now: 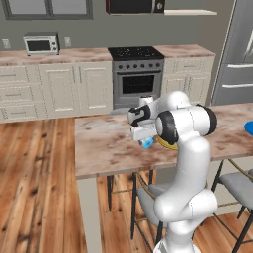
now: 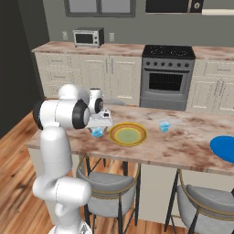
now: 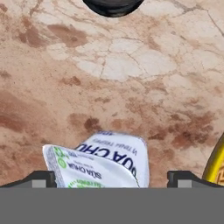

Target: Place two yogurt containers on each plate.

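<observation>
My gripper (image 3: 113,178) hangs open just above the counter, its two dark fingertips (image 3: 41,178) wide apart on either side of a pale-blue yogurt container (image 3: 105,162) that lies tipped with its printed label showing. The same cup (image 2: 97,132) sits under the hand (image 2: 98,122), just left of the yellow-rimmed plate (image 2: 128,134), whose greenish centre is bare. A second pale-blue cup (image 2: 164,125) stands to the right of that plate. The blue plate (image 2: 223,148) lies at the counter's far right. In the left base view the cup (image 1: 147,143) peeks out below the gripper (image 1: 140,133).
A dark round part of my own body, cut off by the frame, shows above the marble island counter (image 2: 183,146) beyond the cup. Stools (image 2: 107,180) stand under the counter's near edge. Stove (image 1: 136,79), cabinets and a microwave (image 1: 41,44) line the back wall.
</observation>
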### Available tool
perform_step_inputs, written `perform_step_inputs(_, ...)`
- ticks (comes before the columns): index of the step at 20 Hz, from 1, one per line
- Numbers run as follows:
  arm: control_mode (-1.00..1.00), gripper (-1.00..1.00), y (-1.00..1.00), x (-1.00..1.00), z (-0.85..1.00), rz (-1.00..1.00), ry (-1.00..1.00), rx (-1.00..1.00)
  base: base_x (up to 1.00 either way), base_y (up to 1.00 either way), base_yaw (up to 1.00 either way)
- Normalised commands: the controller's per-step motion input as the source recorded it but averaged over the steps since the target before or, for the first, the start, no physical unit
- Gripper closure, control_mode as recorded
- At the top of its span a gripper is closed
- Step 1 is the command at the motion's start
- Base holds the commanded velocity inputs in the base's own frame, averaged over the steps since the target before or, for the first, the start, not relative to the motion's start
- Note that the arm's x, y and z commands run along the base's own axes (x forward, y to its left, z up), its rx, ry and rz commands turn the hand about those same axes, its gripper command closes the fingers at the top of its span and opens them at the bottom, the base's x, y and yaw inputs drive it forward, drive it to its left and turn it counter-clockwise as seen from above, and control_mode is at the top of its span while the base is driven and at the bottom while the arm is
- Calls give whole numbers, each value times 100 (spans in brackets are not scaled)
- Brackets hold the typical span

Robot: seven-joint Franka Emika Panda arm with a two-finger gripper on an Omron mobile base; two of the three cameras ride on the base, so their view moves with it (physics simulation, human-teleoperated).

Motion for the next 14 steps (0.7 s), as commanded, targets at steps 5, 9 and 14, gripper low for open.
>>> perform_step_inputs(5,-100,-100,0,0,-13,0,0,0,0,0,0)
perform_step_inputs(9,-100,-100,0,0,-21,0,0,0,0,0,0)
perform_step_inputs(14,-100,100,0,-2,-14,0,0,0,0,0,0)
